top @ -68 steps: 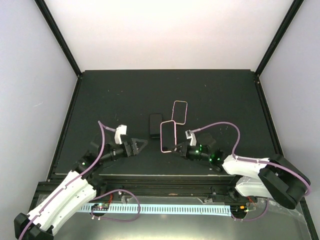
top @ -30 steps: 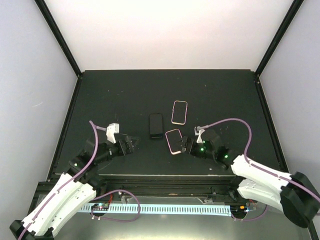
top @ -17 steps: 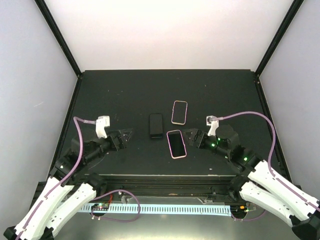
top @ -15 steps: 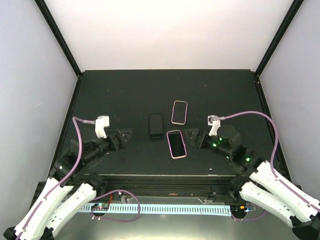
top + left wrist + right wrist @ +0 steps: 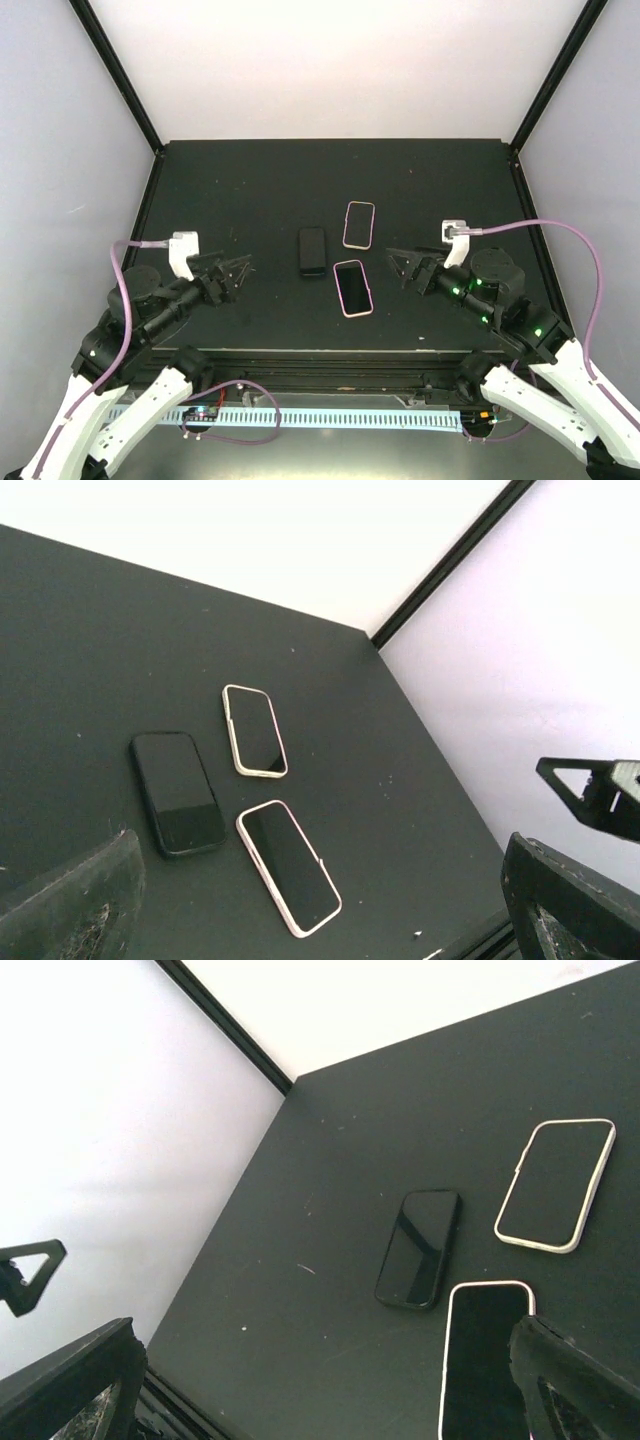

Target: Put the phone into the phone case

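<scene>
I am looking at the phone in a black case (image 5: 312,250), which is lying flat near the middle of the tabletop (image 5: 250,190), outside both pink-rimmed cases. One pink-rimmed case (image 5: 352,287) is lying just to its right and nearer, the other pink-rimmed case (image 5: 359,224) to its right and farther. Both interiors are showing dark, and the near one is already filled. The left end effector (image 5: 240,272) is hanging spread and empty well to the left of the phone, and the right end effector (image 5: 397,267) is hanging spread and empty just right of the near case. I am judging the insertion as finished. The next move is calling for both end effectors to keep drawing back.
</scene>
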Motion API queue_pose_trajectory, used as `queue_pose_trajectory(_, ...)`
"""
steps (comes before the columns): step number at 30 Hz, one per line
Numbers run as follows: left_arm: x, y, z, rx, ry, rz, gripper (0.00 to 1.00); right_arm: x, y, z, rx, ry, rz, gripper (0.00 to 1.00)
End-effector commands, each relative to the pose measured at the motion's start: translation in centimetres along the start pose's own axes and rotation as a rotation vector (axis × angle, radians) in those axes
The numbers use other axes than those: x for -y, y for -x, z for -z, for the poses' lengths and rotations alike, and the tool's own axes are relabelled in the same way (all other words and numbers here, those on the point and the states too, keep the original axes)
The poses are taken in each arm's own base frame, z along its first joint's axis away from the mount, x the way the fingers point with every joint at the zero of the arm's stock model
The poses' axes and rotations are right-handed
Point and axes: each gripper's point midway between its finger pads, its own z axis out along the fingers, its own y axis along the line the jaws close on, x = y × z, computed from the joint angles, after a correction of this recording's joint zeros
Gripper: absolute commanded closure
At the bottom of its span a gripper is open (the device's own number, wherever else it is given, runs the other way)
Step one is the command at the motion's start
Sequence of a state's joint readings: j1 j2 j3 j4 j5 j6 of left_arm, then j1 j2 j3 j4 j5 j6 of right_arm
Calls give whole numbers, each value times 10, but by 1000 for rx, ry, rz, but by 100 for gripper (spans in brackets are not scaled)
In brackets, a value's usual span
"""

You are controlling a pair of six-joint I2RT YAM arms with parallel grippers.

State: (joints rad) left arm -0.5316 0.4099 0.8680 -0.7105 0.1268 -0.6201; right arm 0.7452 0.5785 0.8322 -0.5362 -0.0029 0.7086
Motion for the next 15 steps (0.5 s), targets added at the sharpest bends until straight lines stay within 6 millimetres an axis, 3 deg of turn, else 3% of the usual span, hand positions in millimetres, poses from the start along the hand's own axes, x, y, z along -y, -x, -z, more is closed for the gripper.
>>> queue_pose_trajectory(1,9,14,16,52,-17,-40,1,1,-3,6,-14,0,20,0)
queue_pose_trajectory(15,-2,5,7,37,11,-20,1,6,-16,-2,-38,11,-5,0)
